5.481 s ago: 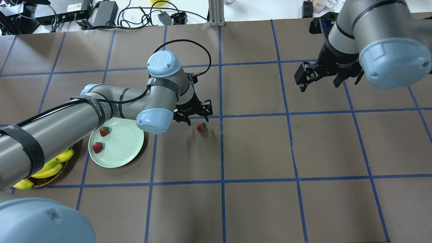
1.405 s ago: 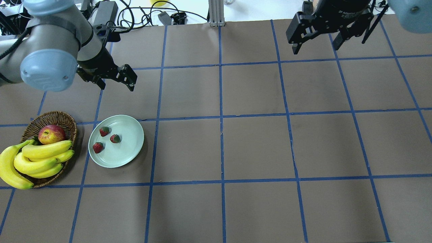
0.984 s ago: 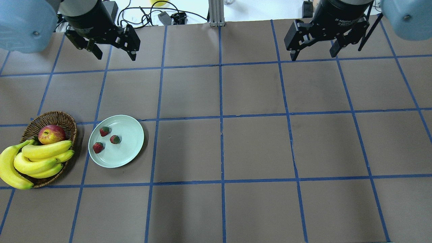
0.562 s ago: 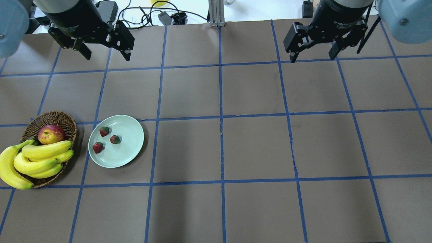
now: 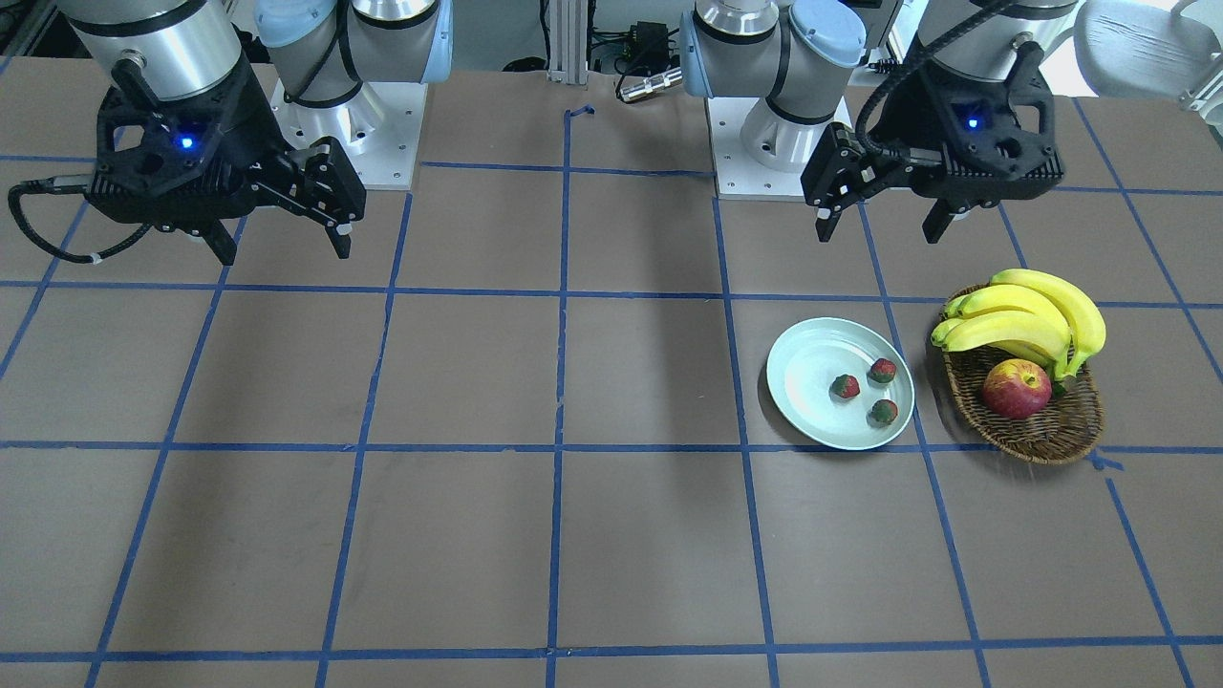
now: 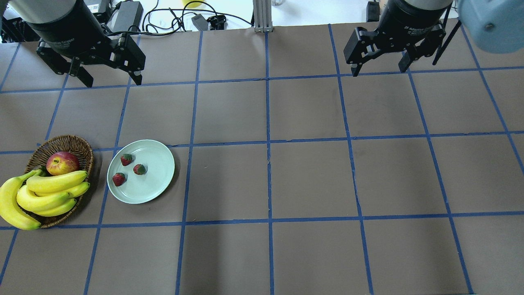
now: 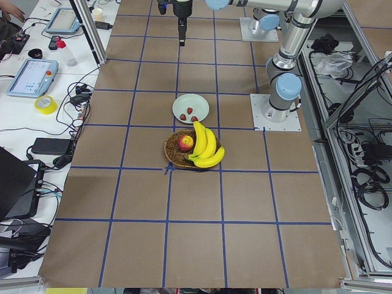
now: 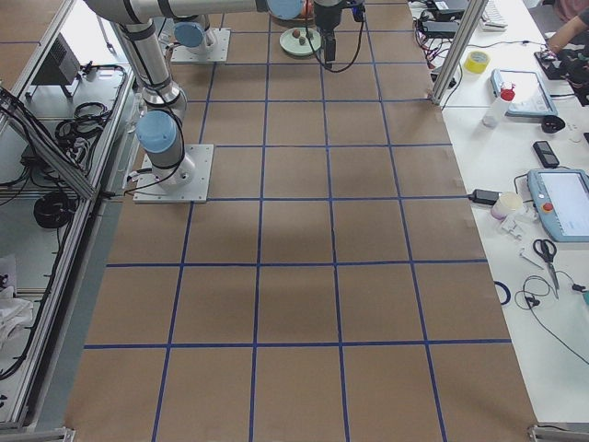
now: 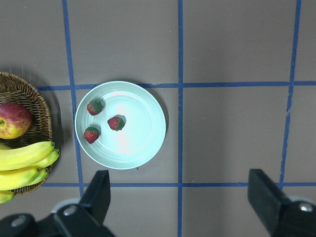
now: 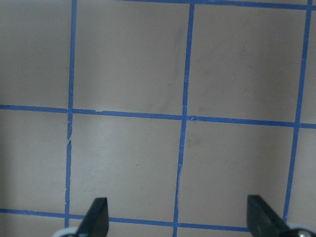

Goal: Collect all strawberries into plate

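Observation:
Three small red strawberries point(image 6: 126, 159) point(image 6: 139, 169) point(image 6: 119, 179) lie on the left half of the pale mint plate point(image 6: 153, 180). The left wrist view looks straight down on the same strawberries point(image 9: 116, 123) and plate point(image 9: 138, 133). My left gripper point(image 6: 114, 82) hangs open and empty, high above the table's far left and well behind the plate. Over the far right, my right gripper point(image 6: 378, 71) is open and empty too. The front view shows the plate point(image 5: 807, 373) below the left gripper point(image 5: 877, 234).
A brown wicker basket point(image 6: 61, 141) stands just left of the plate, holding a bunch of bananas point(image 6: 49, 188) and a red-yellow apple point(image 6: 62, 162). Cables and power bricks point(image 6: 127, 16) lie beyond the table's far edge.
A strawberry that lay on the table right of the plate is now on the plate. My left arm has pulled back and up to the far left; it still drifts slightly left. The right arm barely moves.

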Controlling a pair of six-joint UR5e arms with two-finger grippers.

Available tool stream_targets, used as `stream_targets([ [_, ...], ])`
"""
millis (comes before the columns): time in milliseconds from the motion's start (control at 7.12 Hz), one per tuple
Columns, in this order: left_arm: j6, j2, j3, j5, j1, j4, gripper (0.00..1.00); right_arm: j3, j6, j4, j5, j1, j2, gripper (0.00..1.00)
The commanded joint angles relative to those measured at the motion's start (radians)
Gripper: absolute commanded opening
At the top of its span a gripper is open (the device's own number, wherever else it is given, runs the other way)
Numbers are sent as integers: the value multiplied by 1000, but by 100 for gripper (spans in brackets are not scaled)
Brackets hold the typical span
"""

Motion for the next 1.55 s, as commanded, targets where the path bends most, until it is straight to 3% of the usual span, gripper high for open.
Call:
stream_targets([
  [0, -15, 6, 0, 3, 2, 1, 100, 0, 0, 0, 0, -1, 0, 100],
  [1405, -14, -16, 1, -8, -9, 22, 100, 0, 0, 0, 0, -1, 0, 100],
])
